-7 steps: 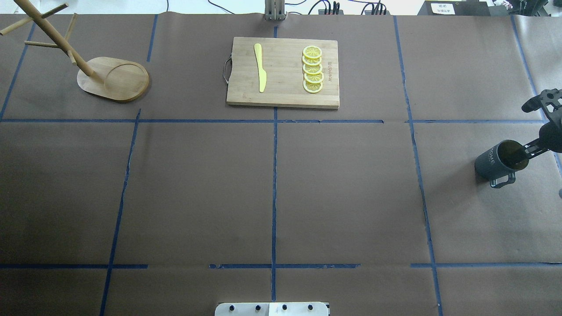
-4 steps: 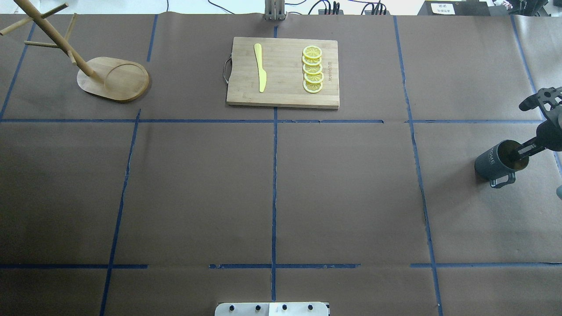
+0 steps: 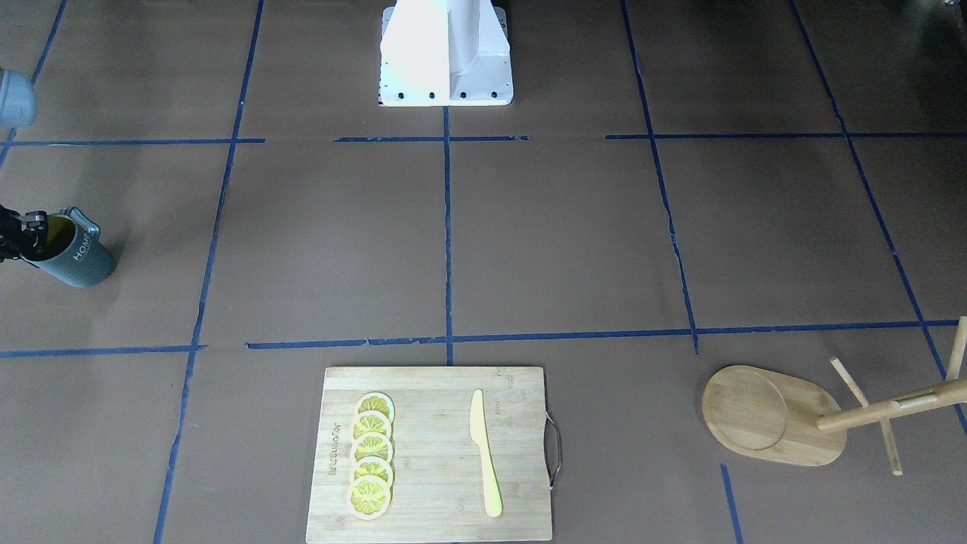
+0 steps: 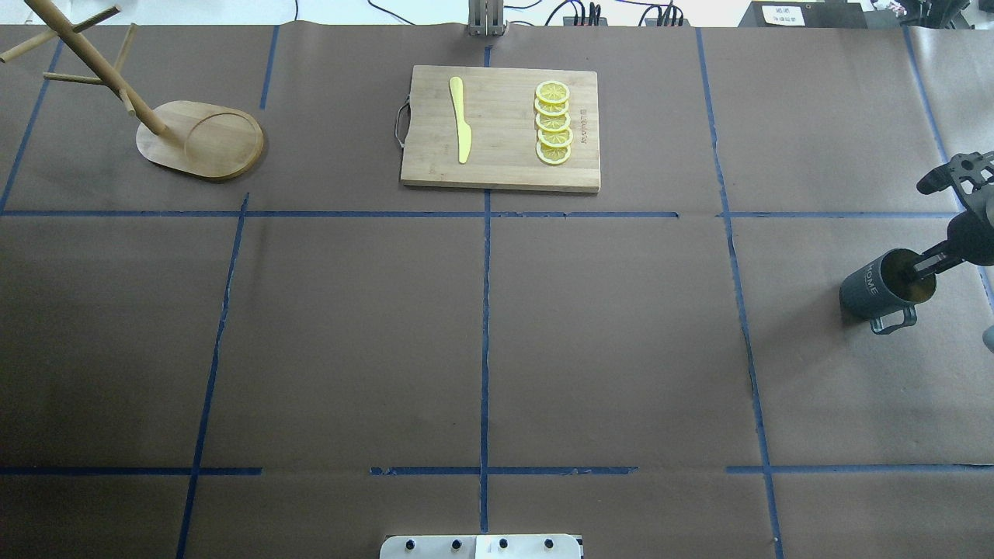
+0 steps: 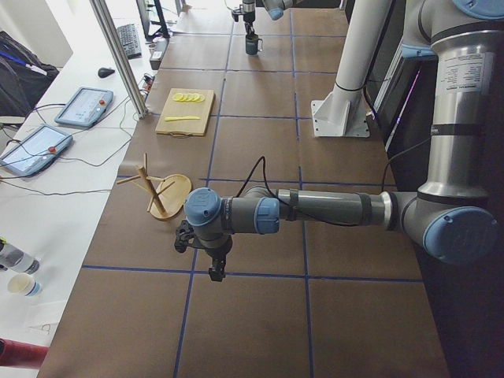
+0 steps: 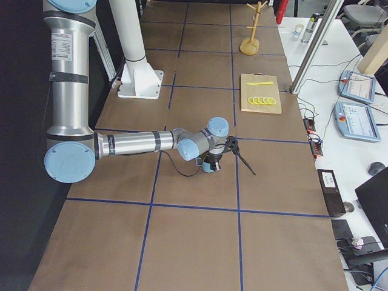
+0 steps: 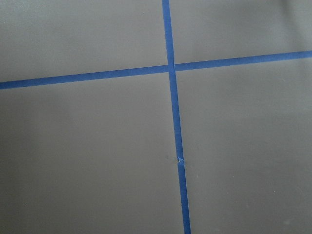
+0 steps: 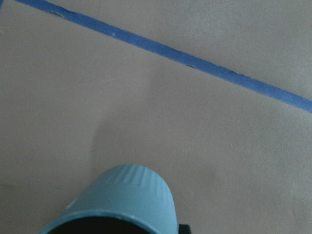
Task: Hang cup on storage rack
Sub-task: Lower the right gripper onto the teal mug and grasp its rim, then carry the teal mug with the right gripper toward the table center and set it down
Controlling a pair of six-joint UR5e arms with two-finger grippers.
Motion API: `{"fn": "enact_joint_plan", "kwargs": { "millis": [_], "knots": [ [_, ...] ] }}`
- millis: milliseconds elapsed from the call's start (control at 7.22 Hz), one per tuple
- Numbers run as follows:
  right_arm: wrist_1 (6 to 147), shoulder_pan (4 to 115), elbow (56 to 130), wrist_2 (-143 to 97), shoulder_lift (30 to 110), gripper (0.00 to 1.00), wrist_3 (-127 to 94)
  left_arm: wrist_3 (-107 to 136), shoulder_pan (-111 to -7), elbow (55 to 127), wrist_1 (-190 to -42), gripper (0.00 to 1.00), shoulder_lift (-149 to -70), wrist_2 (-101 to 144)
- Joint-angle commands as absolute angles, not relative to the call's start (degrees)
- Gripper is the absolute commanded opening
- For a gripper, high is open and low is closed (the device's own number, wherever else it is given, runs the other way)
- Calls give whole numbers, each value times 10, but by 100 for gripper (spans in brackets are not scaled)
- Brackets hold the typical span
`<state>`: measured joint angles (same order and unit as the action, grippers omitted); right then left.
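Note:
The cup (image 4: 874,286), dark blue-grey with white "HOME" lettering, stands at the table's far right with its squared handle toward the robot. It also shows in the front view (image 3: 75,253) and at the bottom of the right wrist view (image 8: 122,204). My right gripper (image 4: 920,229) is closed on the cup's wall, with one finger (image 4: 926,267) reaching inside the cup's rim and the other against its outside. The storage rack (image 4: 202,140) stands at the far left, apart from both grippers. My left gripper (image 5: 213,264) shows only in the exterior left view, over bare table, and I cannot tell its state.
A bamboo cutting board (image 4: 501,167) at the back centre holds a yellow knife (image 4: 461,120) and a row of lemon slices (image 4: 553,123). The robot's white base (image 3: 446,53) is at the near edge. Blue tape lines cross the brown table.
The right gripper has shifted slightly toward the cup, its finger a little further inside the rim. The cup and rack have not moved.

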<state>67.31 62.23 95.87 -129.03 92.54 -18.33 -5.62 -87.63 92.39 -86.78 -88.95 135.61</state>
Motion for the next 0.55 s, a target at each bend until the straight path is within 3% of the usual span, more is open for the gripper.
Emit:
{"fn": "enact_joint_plan", "kwargs": {
  "millis": [0, 415],
  "knots": [
    [678, 621, 991, -1312, 904, 0, -320, -56, -876, 925, -868, 100, -889, 1356],
    [679, 566, 1019, -1305, 852, 0, -543, -56, -875, 925, -869, 100, -889, 1357]
  ]
}}
